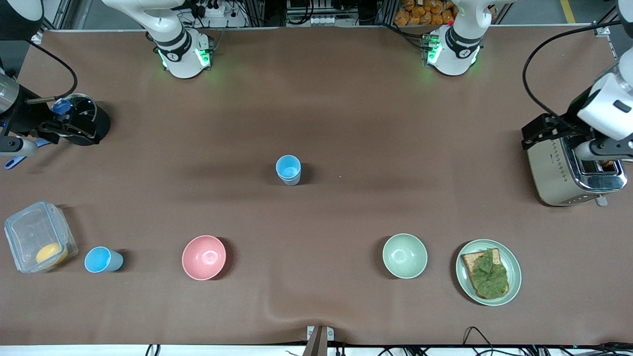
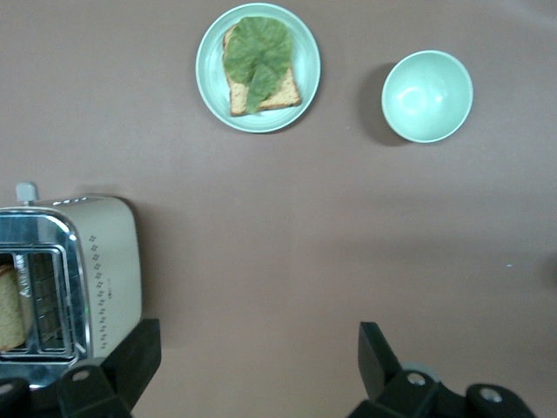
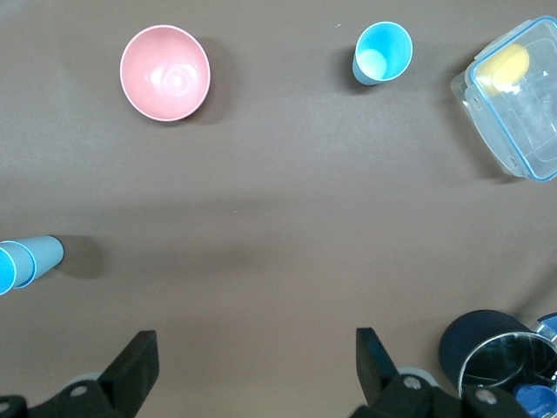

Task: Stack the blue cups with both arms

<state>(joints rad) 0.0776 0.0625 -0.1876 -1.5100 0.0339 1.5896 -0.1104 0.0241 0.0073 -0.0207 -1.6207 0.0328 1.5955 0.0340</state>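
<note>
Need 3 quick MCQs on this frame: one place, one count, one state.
1. Where is the single blue cup?
A. beside the toaster
B. between the clear box and the pink bowl
C. on the plate

2. How many bowls are on the table?
A. one
B. two
C. four

3. The cups at mid-table are:
A. nested upright
B. tipped over
C. held by a gripper

Answers: 1 B, the cup stands between box and pink bowl. 2 B, one pink, one green bowl. 3 A, one cup sits inside another, both grippers away at the table ends.

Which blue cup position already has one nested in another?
The sky-blue tumbler stack mid-table shows two nested rims; the single sky-blue tumbler beside the clear plastic container stands alone.
</note>
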